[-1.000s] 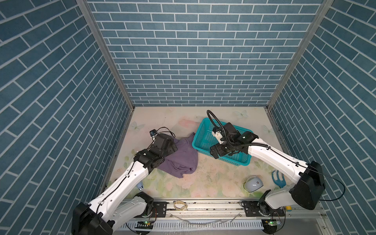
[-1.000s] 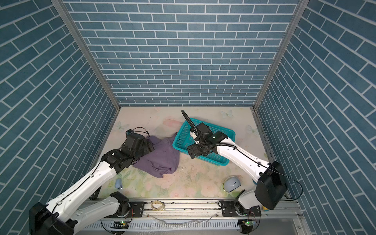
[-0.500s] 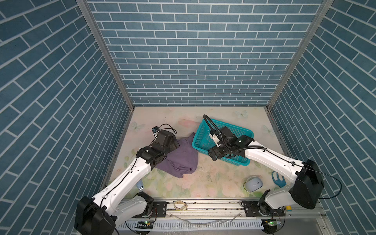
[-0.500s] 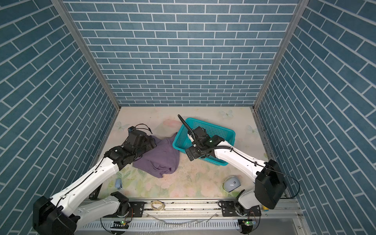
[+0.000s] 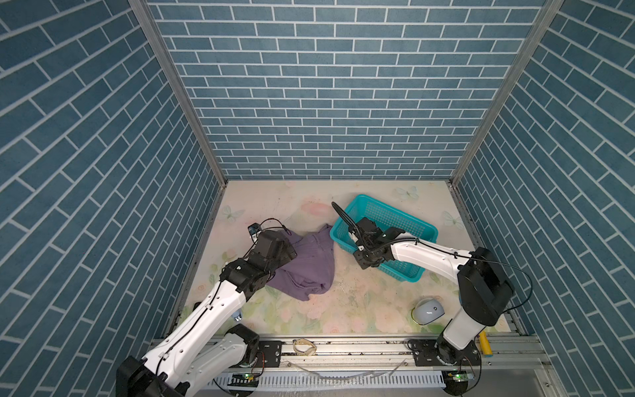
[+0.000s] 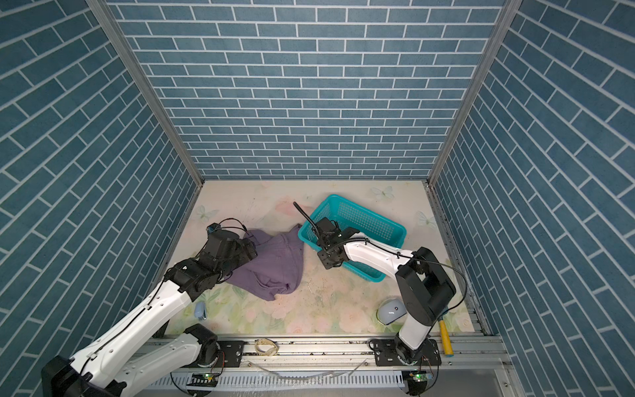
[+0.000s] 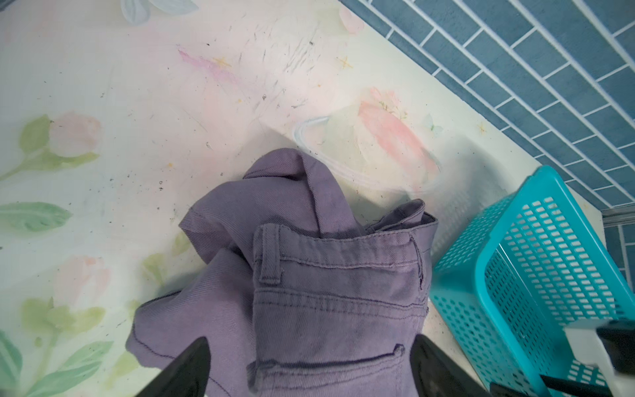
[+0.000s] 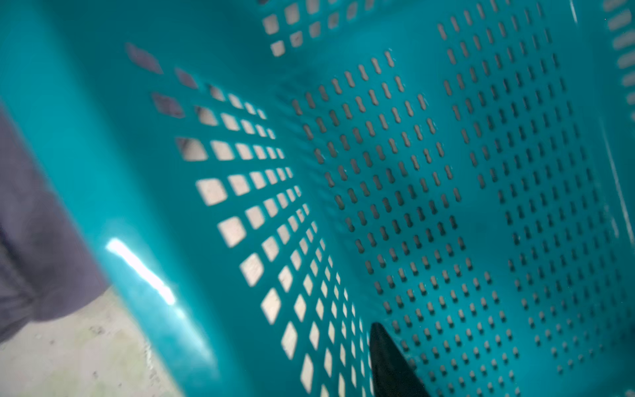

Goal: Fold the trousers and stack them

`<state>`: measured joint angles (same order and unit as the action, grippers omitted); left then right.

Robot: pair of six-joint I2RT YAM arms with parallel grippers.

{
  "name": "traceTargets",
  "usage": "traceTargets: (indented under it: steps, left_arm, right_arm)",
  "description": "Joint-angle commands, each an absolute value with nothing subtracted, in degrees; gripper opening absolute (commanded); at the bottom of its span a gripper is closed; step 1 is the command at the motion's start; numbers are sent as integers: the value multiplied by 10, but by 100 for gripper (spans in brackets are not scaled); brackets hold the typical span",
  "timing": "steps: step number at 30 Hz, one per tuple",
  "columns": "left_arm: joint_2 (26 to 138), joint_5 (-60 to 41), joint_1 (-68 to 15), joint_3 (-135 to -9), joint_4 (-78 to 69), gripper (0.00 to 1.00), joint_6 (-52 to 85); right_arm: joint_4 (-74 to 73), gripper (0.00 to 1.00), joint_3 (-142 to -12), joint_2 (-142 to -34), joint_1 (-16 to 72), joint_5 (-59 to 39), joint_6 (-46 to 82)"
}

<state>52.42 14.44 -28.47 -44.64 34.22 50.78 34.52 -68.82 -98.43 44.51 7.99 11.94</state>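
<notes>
Because the trousers [image 5: 305,264] are soft, thin cloth with no stiffness of their own, they will probably sag and slip out of shape when lifted, though they look light enough for one arm. They lie in a crumpled heap on the worktop [image 5: 360,302], in its left half about midway between the near and far edges, with their right side up against the corner of the teal basket [image 5: 395,218]. The left wrist view shows the waistband [image 7: 343,247] uppermost, with a belt loop [image 7: 269,254] and doubled seams. That thick, stitched band seems the firmest place to take hold, and a pinch at each end of it would likely let the legs hang straight for folding. The legs themselves are bunched underneath and cannot be traced. The left tool [image 7: 309,338] stands wide open, its two dark fingers spread to either side of the seat of the trousers just below the waistband, gripping nothing. The right tool [image 5: 362,230] is at the basket's near-left wall, well clear of the cloth. One finger [image 8: 388,364] shows inside the basket beside the perforated wall, but the other is hidden, so I cannot tell whether it is clamped on the wall or only straddling it.
</notes>
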Motion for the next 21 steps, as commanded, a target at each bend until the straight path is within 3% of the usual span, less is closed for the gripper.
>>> traceTargets:
  steps: [1, 12, 21]
  left_arm:
    - [501, 165, -280, -447, 401, 92, 502]
    - [398, 186, -279, -402, 445, 94, 525]
    - [418, 189, -278, -418, 461, 94, 500]
  right_arm:
    - [379, 31, -738, -1020, 407, 136, 140]
    - [397, 22, -900, -1110, 271, 154, 110]
    - [416, 21, -1037, -1196, 178, 156, 67]
